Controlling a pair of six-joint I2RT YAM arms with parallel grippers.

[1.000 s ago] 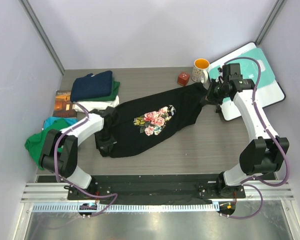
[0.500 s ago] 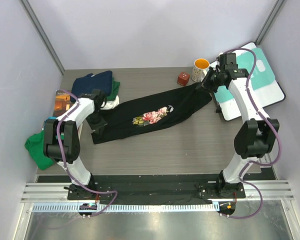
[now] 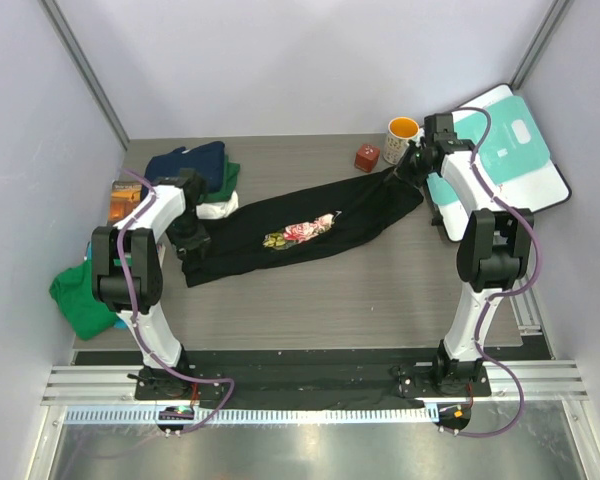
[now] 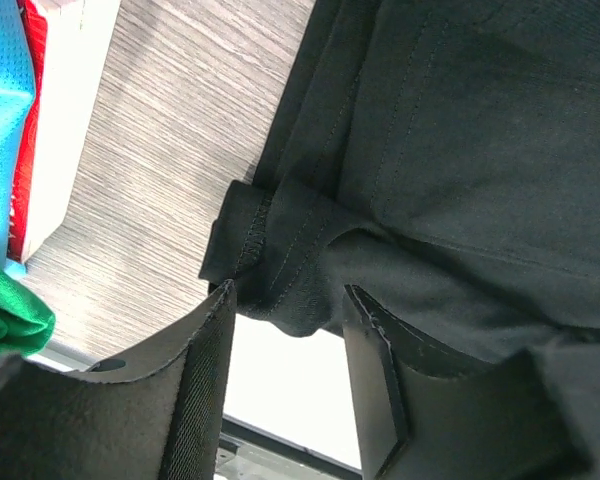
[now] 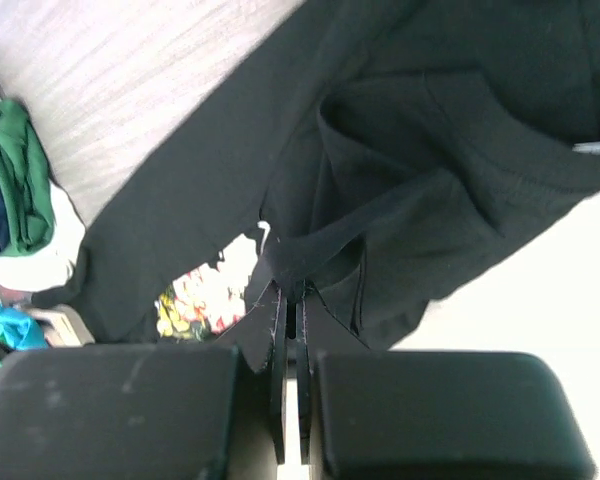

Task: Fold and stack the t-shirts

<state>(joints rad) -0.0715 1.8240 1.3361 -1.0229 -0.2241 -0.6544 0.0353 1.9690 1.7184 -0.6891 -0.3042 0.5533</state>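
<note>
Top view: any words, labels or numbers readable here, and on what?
None legible.
On the small book: cover too small to read.
On the red cube: pale mark, too small to read.
On the black t-shirt: rose print only, no words visible.

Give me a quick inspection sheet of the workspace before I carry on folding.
Surface: grey wood-grain table, flat.
Job's things: black shirt stretched in a narrow band between the arms; navy shirt on folded green shirt, far left; loose green shirt at the left edge.
Clutter: mug, red block, book, board.
Pincers: left pincer open at the black shirt's end; right pincer shut on its other end.
Cables: purple cables along both arms, no snag seen.
Surroundings: pale walls; metal rail at the near edge.
</note>
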